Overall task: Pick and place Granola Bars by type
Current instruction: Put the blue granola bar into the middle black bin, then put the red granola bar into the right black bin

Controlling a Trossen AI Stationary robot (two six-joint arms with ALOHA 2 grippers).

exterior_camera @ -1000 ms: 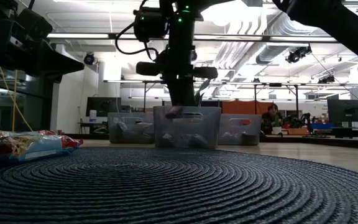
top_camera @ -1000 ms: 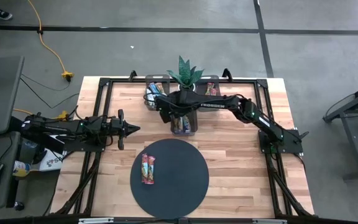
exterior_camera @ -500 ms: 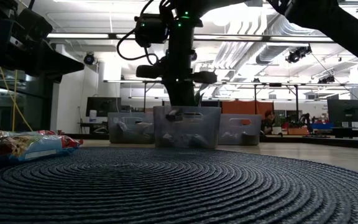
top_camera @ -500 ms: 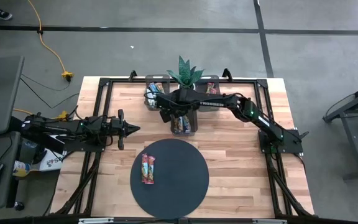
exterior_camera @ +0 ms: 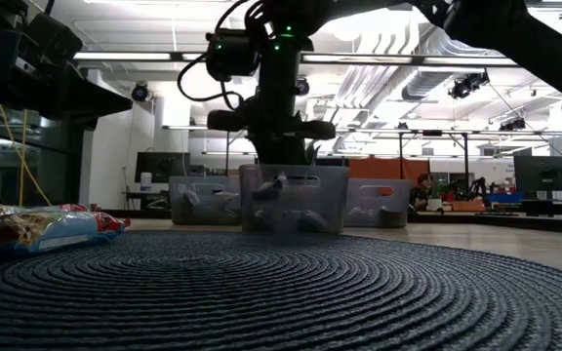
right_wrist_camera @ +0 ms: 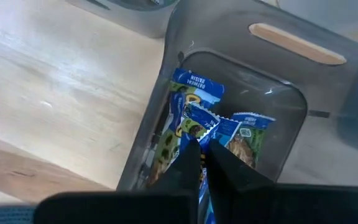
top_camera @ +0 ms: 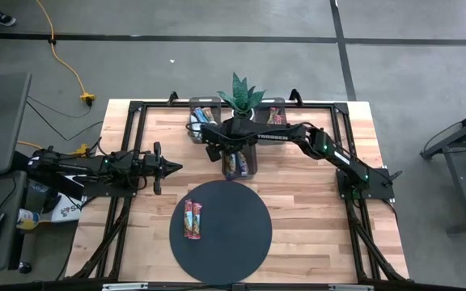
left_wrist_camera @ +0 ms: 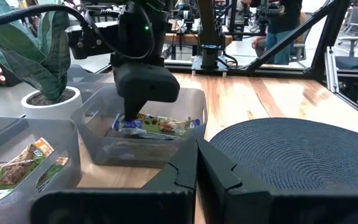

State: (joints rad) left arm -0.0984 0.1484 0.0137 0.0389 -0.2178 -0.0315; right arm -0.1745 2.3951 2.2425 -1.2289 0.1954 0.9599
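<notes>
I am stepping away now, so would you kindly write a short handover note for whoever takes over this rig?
Right end effector: shut on a blue-wrapped granola bar, inside the middle bin.
Left end effector: shut, holding nothing, waiting over the table's left side.
Done: blue bars lie in the middle bin; bars also show in the left bin and right bin.
Left: two red-wrapped bars lie on the round dark mat, not yet sorted.
A potted plant stands behind the bins.
</notes>
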